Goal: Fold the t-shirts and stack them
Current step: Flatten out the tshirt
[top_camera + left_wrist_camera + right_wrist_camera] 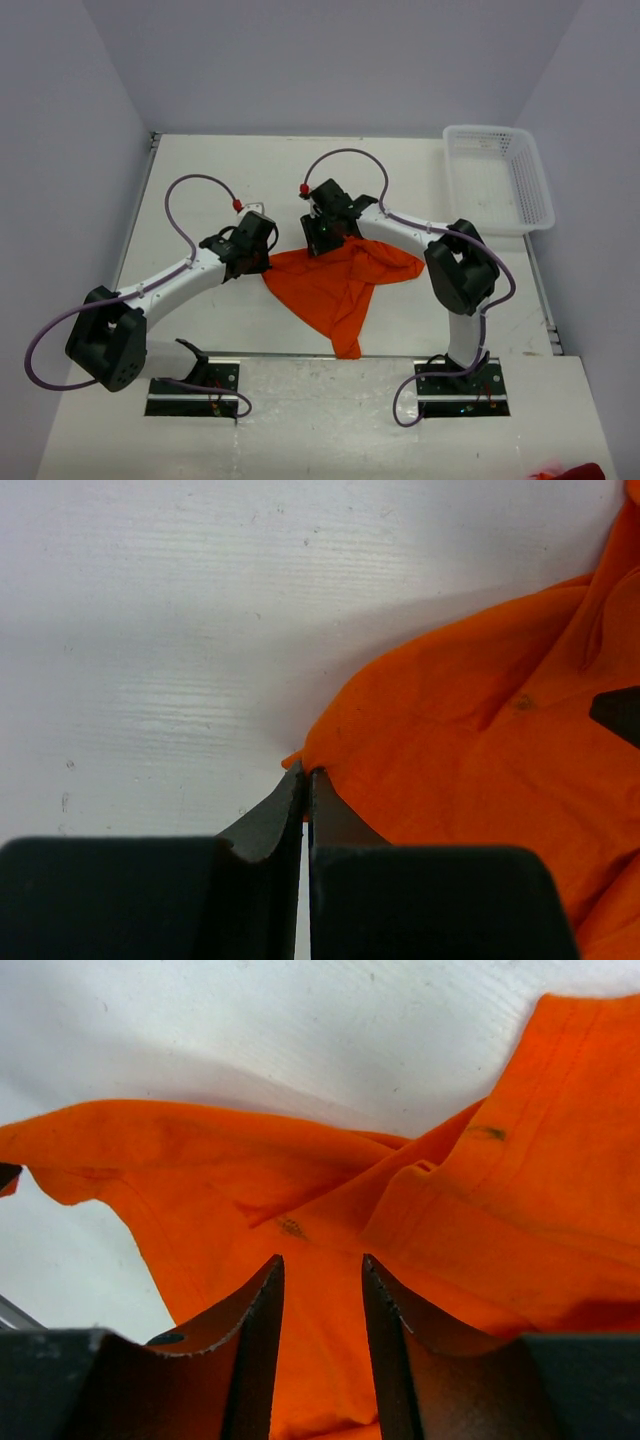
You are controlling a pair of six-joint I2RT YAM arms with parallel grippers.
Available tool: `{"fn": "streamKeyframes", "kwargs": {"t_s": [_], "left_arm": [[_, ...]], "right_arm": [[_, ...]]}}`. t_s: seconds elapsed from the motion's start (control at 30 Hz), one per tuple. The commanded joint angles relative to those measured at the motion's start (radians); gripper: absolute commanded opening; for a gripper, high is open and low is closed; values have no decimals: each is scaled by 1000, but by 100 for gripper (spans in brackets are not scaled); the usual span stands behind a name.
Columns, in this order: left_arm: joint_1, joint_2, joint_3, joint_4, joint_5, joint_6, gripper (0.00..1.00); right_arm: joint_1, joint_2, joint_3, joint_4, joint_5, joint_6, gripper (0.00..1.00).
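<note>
Locate the t-shirt point(335, 290) near the centre of the table point(200, 190), between the two arms and just ahead of their bases. It is bright orange, wrinkled, and gathered into a rough triangle: the broad side faces the far edge of the table and one point trails toward the near edge. Check the left gripper point(266, 264) at the shirt's left corner. In the left wrist view its jaws are pressed fully together, and the hem corner of the cloth rises to meet their tips, so treat this as a pinch on that corner. A shadow on the table below this edge shows that the cloth is lifted there. Check the right gripper point(328, 244) at the shirt's far edge, right of the left gripper. In the right wrist view its jaws stand partly apart, and orange cloth fills the gap between them, but they do not yet clamp this fold of the shirt. From that fold the cloth hangs in loose ridges, with a stitched hem to the right. Note the white mesh basket point(497, 135) at the far right corner of the table, well apart from the shirt. Note also a scrap of orange-red cloth point(572, 472) at the bottom right corner of the top view; what it is cannot be told.
</note>
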Motion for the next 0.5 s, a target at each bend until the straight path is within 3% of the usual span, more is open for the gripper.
{"fn": "streamKeyframes", "kwargs": {"t_s": [0.0, 0.47], "left_arm": [[7, -21, 5, 37, 15, 27, 0], [9, -44, -17, 40, 24, 28, 0]], "right_arm": [[11, 7, -30, 44, -4, 24, 39], [11, 59, 7, -26, 149, 27, 41]]}}
